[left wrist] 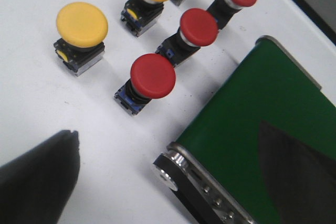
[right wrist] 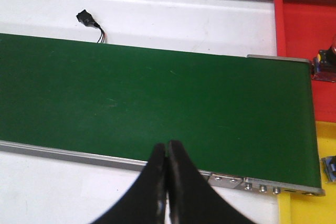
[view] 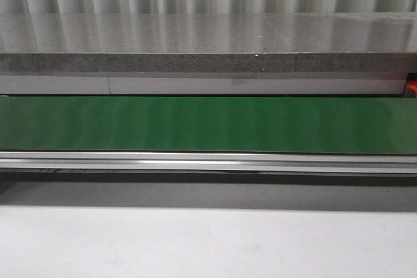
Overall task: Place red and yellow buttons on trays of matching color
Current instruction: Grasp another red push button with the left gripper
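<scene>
Reaching with the wide-open, empty left gripper (left wrist: 157, 182), one finger could knock over the nearest red button (left wrist: 152, 76) crowded among others just ahead, while the right gripper (right wrist: 168, 182) hangs closed, empty

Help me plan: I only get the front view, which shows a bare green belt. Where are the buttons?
Observer: The left wrist view shows three red buttons and two yellow buttons standing on the white table beside an end of the belt.
Operator: And the trays?
Observer: The right wrist view shows a red tray and a yellow tray at the belt's end.
Operator: Is the right hand holding anything?
Observer: No, the right hand is shut on nothing, above the belt's edge.
</scene>
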Controlling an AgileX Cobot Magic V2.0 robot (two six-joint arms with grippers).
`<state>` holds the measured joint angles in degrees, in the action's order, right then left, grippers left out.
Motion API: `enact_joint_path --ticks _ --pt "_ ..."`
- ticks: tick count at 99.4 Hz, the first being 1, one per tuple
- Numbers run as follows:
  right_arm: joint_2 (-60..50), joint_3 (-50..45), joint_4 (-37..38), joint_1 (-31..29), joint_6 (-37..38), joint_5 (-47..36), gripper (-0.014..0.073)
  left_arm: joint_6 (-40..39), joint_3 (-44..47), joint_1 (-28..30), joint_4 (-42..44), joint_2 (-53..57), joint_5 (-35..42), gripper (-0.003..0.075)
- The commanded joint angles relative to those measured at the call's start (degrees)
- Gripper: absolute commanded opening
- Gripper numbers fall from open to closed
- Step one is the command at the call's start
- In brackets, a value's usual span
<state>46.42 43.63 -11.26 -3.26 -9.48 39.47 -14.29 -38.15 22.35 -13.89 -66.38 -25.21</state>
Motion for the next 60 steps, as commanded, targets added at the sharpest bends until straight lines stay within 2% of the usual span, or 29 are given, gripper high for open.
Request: enact_joint_path --ticks 1,27,60 --pt "-0.47 1.36 -0.21 0.03 -0.44 -2.87 -0.0124 -0.5 -2.37 0.15 -2.49 -2.58 5.21 0.0638" --pt "-0.47 1.36 -0.21 0.03 -0.44 -2.87 -0.0124 -0.5 -6.03 0.15 -4.55 -12.3 7.4 0.0638" --pt "-0.47 1.36 -0.21 0.03 -0.44 -2.87 -0.0124 -0.5 -9.96 0.15 -5.05 -19.13 8.42 0.0638"
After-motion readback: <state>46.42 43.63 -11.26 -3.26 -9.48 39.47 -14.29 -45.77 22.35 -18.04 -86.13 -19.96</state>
